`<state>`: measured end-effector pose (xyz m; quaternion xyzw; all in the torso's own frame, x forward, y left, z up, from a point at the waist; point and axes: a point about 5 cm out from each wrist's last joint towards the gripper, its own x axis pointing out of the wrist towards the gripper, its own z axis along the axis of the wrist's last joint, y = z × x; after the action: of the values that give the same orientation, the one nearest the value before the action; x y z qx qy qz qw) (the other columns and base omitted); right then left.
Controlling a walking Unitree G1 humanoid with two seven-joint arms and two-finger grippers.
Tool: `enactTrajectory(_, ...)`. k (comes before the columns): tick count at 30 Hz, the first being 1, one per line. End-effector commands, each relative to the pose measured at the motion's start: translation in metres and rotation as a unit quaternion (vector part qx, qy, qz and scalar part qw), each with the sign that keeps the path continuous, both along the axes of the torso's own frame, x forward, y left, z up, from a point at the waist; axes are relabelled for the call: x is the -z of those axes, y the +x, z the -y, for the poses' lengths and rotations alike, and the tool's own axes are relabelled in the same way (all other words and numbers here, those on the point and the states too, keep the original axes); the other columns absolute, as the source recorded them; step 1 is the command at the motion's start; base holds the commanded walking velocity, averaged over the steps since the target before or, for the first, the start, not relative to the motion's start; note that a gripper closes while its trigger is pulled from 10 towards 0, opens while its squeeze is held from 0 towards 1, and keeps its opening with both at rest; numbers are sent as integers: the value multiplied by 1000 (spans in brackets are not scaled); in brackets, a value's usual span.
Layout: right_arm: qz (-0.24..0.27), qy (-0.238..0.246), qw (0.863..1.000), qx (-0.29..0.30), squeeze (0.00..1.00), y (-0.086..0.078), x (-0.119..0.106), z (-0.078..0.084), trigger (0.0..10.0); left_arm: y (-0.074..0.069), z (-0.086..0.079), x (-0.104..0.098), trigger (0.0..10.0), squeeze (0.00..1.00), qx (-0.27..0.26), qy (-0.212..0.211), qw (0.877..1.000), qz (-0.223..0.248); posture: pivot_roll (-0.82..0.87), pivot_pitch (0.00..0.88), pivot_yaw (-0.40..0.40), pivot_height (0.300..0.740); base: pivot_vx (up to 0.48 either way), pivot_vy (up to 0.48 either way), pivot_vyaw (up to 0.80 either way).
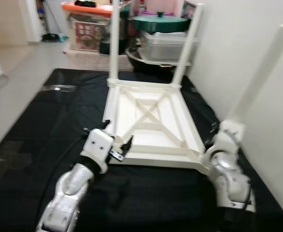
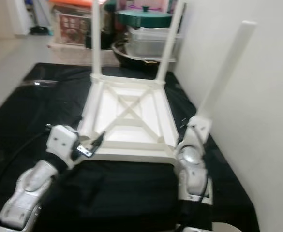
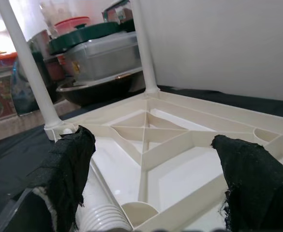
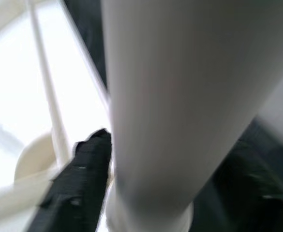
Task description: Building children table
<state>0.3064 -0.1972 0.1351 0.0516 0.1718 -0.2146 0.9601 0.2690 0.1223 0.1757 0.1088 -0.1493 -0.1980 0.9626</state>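
Grippers work the near edge of the upturned table top (image 1: 153,123) on the black mat (image 1: 44,130): left gripper (image 1: 120,149), fingers apart, at the near-left corner beside a loose leg (image 3: 100,205), probably to seat it. Right gripper (image 1: 214,137) is clamped round the near-right leg (image 1: 264,72), steadying it upright; two far legs (image 1: 114,41) already stand, storage tubs (image 1: 163,43) beyond.

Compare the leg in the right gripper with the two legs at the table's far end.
The white plastic leg in the right gripper leans outward from its near corner, gripped at its base. The two far legs stand upright, untouched, on the upturned white tabletop. All are white, round and similar in length.
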Motion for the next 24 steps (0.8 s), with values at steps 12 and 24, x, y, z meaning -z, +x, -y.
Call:
enactTrajectory(12,193,12,944,-267,0,20,-79,-1,10000,5,3,6,10000,0,7,7,1000,-10,43,0,-89,740,0,0,0)
enactTrajectory(24,170,68,761,-623,0,9,-60,-40,8157,7,1,2,10000,0,4,12,1000,2,86,0,-129,740,0,0,0)
